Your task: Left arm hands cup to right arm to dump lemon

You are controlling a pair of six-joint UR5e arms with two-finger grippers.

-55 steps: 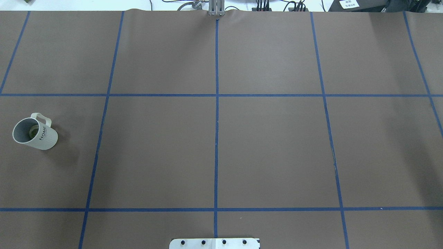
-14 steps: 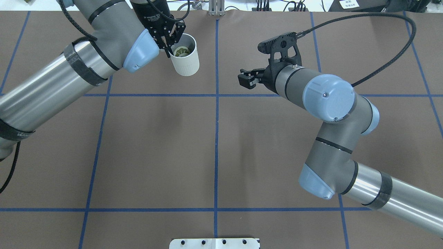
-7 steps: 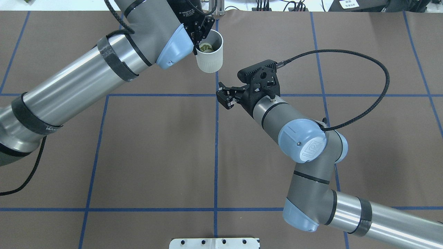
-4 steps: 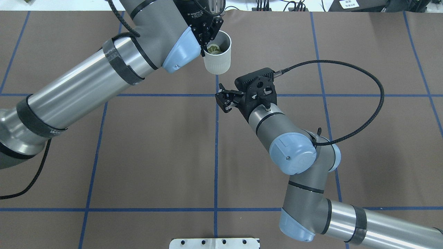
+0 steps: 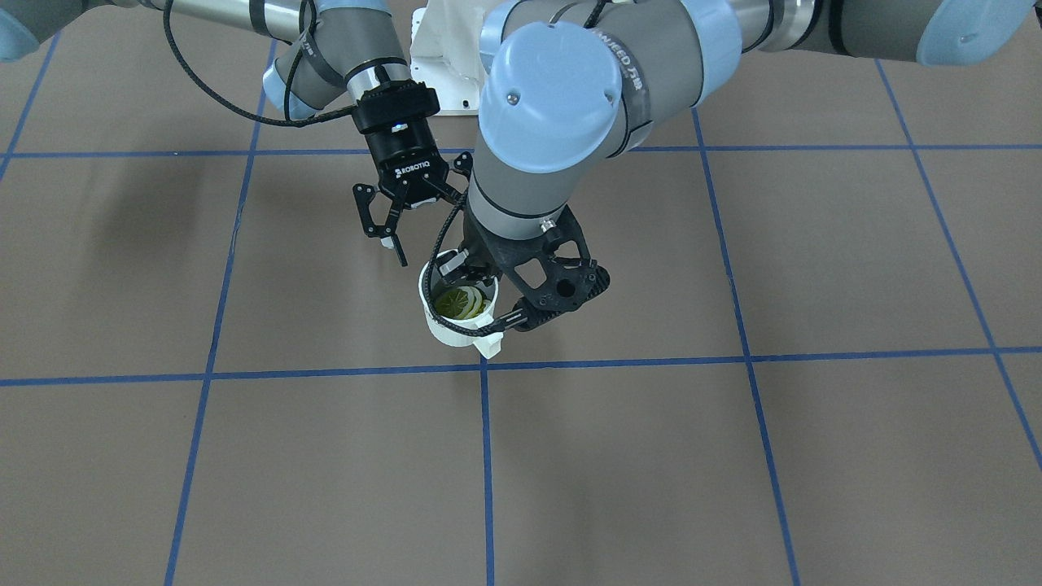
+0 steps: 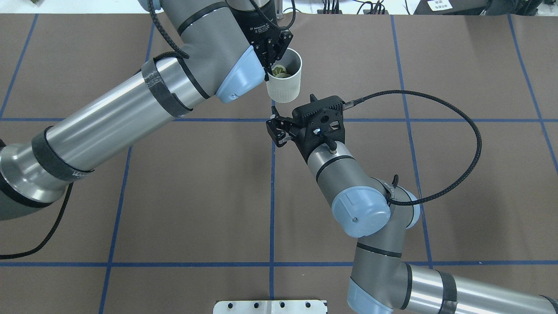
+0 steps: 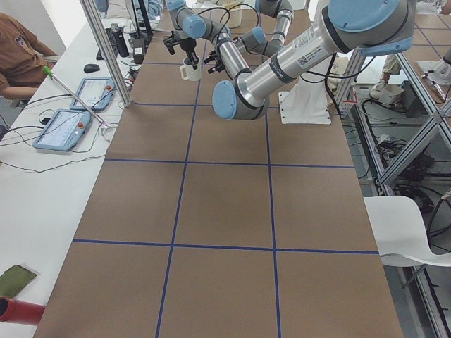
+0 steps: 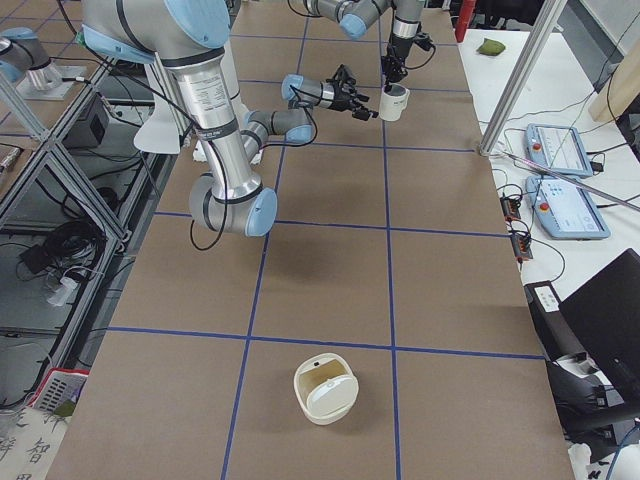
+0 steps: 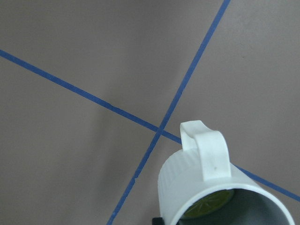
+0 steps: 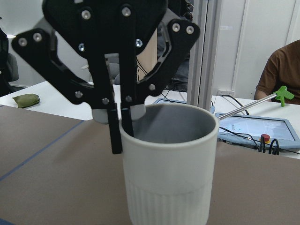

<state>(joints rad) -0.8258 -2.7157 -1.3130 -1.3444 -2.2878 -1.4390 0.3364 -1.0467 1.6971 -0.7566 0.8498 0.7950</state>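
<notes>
Cup is held upright and clear of the table by the left claw. Its rim is pinched shut between one finger inside the wall and one outside. Lemon slices are seen lying at the bottom, just below the inner fingertip. The upright hold is judged to be there to keep the slices in until the dump. The rim pinch is judged to leave the outer wall free for a second grip. The handle is turned to the far side from the right claw and is not seen in the right wrist view.

The right claw is spread wide with nothing held. It is placed just beside the cup, apart from it, and aimed at the side wall. That wall is framed head-on in the right wrist view.

Step is judged as hand-over approach, transfer not yet made. The next move calls for the wall to be enclosed below the left claw's fingers, with the grip closed before the rim is released. Risks: finger-to-finger contact at the rim, or the cup being tipped in the thin rim pinch if nudged.
</notes>
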